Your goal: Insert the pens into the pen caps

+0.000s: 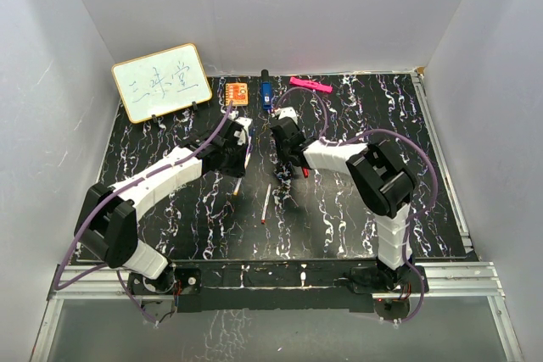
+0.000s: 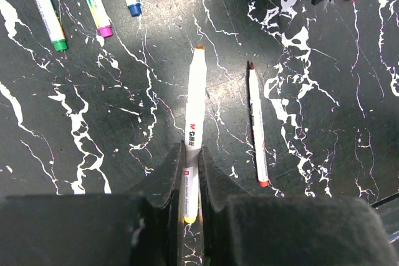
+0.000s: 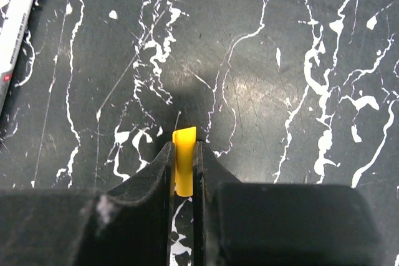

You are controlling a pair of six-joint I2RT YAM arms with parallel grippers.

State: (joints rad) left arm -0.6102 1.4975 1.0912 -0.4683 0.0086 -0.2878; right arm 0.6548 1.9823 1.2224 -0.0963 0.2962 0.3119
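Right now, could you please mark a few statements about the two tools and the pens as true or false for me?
1. The left tool grips a white pen. True.
2. The right tool is empty. False: it is shut on a yellow cap.
3. A red-ended pen lies on the table beside the white pen. True.
4. The yellow cap sits on the white pen. False: they are apart, one in each tool.

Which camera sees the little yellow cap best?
The right wrist view: the yellow cap sits close up, pinched in the right gripper. The top view is too far to make it out; the left wrist view misses it.
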